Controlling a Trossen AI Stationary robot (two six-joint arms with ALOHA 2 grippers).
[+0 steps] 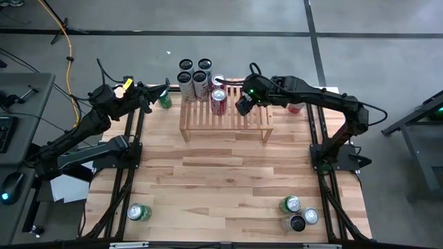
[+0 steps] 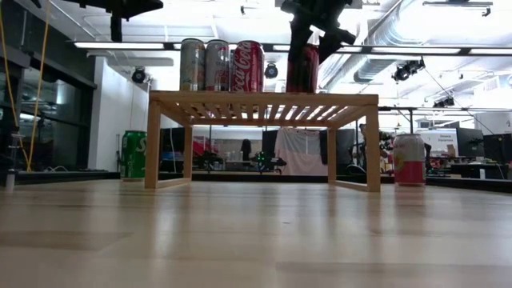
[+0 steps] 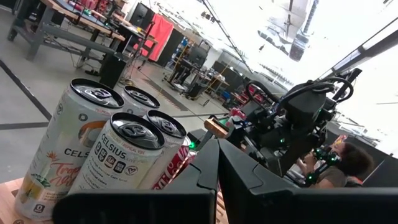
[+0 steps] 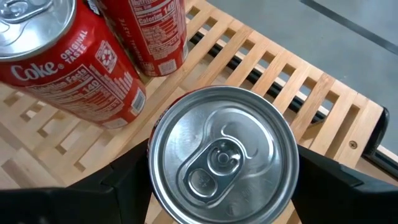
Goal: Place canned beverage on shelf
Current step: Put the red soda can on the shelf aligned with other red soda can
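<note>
On the table's left front corner a green can [image 1: 139, 212] stands upright, well apart from everything else. Farther back on the left, the left gripper [image 1: 162, 92] waits just beside an upright green can [image 1: 165, 99] at the table's back edge, its fingers pressed together with nothing between them. The shelf [image 1: 225, 119] stands at the middle of the back edge, its slatted top level on two side legs. At the shelf's left back corner four Celsius cans [image 1: 194, 75] stand upright in a tight cluster, touching each other. Just right of them are two Coke cans [image 4: 118, 46], one behind the other, also upright on the slats. The right gripper [image 1: 241, 106] is over the shelf's right half, its fingers spread wide on either side of a red can [image 4: 223, 154] and pinching it; in the low view that can [image 2: 303, 70] stands upright with its base at the slats, and whether it fully rests on them I cannot tell. Right of the shelf a pink can [image 2: 409, 159] stands upright on the table near the back edge. At the right front corner three cans [image 1: 299, 213] are grouped close together.
</note>
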